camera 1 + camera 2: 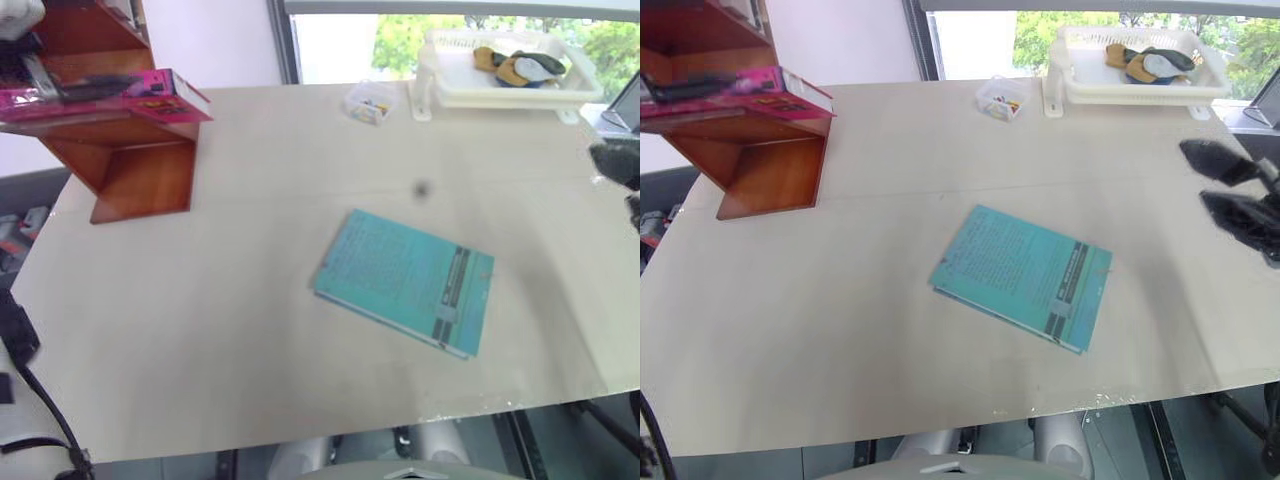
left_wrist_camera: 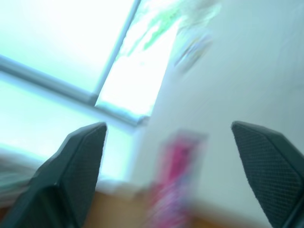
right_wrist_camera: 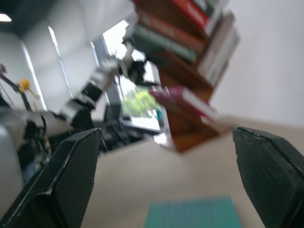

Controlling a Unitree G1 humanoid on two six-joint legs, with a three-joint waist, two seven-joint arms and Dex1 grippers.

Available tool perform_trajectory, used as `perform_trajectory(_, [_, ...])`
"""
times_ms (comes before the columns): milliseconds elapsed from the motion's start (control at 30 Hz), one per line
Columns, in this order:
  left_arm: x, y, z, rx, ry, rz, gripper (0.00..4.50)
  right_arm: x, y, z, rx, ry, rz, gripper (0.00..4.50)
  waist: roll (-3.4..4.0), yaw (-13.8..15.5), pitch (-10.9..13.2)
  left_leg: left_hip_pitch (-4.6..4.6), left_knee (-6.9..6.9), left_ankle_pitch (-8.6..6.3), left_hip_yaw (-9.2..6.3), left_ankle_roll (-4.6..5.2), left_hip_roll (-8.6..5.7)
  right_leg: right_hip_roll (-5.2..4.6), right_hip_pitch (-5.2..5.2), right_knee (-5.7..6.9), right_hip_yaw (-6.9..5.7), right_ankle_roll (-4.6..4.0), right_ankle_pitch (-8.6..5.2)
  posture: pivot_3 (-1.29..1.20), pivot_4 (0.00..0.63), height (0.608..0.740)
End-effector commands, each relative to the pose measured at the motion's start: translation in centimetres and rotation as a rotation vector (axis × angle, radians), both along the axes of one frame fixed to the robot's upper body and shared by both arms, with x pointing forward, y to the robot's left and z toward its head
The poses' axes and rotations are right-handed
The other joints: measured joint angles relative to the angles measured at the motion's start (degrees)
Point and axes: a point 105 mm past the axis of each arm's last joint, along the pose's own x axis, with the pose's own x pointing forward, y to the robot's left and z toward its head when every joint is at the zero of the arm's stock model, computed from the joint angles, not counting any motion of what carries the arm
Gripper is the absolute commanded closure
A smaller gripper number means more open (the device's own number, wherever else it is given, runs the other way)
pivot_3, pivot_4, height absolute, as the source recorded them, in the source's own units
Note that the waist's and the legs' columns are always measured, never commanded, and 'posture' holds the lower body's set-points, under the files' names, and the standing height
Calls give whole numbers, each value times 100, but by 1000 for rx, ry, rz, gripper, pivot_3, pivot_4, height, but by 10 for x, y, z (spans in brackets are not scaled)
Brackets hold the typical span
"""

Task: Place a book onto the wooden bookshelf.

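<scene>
Pale beige laminate covers the table (image 1: 250,350), which takes up most of the head views; at its far left corner stands the wooden bookshelf (image 1: 140,170), reddish-brown, with a slanted side panel and flat shelves, and the right wrist view shows a stack of books (image 3: 190,23) lying flat on a higher shelf; at the far right edge of the table, by the window, sits a white plastic basket (image 1: 1140,85) with yellow and dark items inside; near the middle of the table lies the teal book (image 1: 405,280), flat, cover up, a dark stripe running near its right edge, well apart from the shelf; the book (image 1: 110,95), bright pink, lies flat on a lower shelf of the bookshelf, its right end jutting out past the side panel over the table; the left gripper (image 2: 168,137) has its two black fingers spread wide with nothing between them, and in its wrist view the pink book shows as a blur beyond the gap; the right gripper (image 1: 1230,190) hangs at the right edge of the table, fingers parted and empty, well clear of the teal book; a small clear container (image 1: 370,103) with coloured bits sits on the table just left of the basket.
</scene>
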Motion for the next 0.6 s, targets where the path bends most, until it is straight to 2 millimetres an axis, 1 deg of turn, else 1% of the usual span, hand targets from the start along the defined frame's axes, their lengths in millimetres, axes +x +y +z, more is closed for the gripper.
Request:
perform_trajectory(33, [-7, -23, -42, -187, 111, 19, 44, 13, -14, -37, -245, 20, -165, 0, 19, -46, -16, 4, -7, 0, 7, 0, 4, -3, 6, -10, 9, 0, 0, 0, 150, 740])
perform_trajectory(67, [-1, -24, -67, -214, 155, 79, 44, 20, -24, -55, -328, 39, -252, 0, 19, -44, -15, 21, -6, 0, 15, -2, 3, -5, 6, -10, 22, -1, 0, 0, 150, 740])
perform_trajectory(133, [1, -33, -107, -290, 240, 120, 44, 22, -41, -83, -428, 68, -341, 0, 25, -34, -28, 26, -7, 2, 23, -4, 3, 3, 7, -11, 33, -1, 0, 0, 150, 740])
perform_trajectory(167, [0, -37, -121, -329, 271, 125, 44, 21, -47, -90, -442, 76, -369, 0, 24, -21, -27, 42, -6, 2, 34, -4, 3, 0, 15, 3, 48, -1, 0, 0, 150, 740])
perform_trajectory(200, [-1, -38, -132, -356, 291, 140, 44, 20, -51, -94, -443, 84, -388, 0, 24, -7, -28, 41, -8, 2, 39, -4, 3, 3, 14, -2, 62, -1, 0, 0, 150, 740])
perform_trajectory(267, [-8, -36, -157, -368, 361, 168, 44, 17, -60, -103, -446, 105, -428, 0, 20, 2, -26, 41, -5, 2, 43, -4, 4, 1, 11, 3, 82, -1, 1, 0, 150, 740])
perform_trajectory(367, [-19, -20, -192, -408, 463, 225, 44, 6, -73, -125, -516, 162, -469, 0, 28, 29, -35, 46, -8, 1, 47, -6, 7, -3, 9, 1, 92, -2, 3, 0, 150, 740])
perform_trajectory(433, [-26, -8, -207, -416, 497, 276, 44, 0, -81, -138, -560, 188, -493, 0, 28, 68, -43, 53, -19, 1, 50, -7, 8, -3, 11, -7, 95, -2, 3, 0, 150, 740])
perform_trajectory(467, [-29, -2, -213, -423, 509, 291, 44, -2, -84, -141, -568, 191, -508, 0, 28, 73, -43, 58, -31, 0, 53, -7, 7, -4, 14, -16, 98, -3, 2, 0, 150, 740])
perform_trajectory(567, [-33, 5, -219, -446, 520, 303, 44, -2, -89, -141, -553, 188, -538, 0, 28, 101, -42, 61, -34, 1, 55, -7, 7, -6, 17, -17, 98, -3, 3, 0, 150, 740])
perform_trajectory(600, [-33, 6, -220, -448, 519, 303, 44, -1, -91, -141, -553, 186, -547, 0, 28, 101, -42, 77, -34, 0, 54, -7, 7, -8, 34, -19, 96, -3, 2, 0, 150, 740])
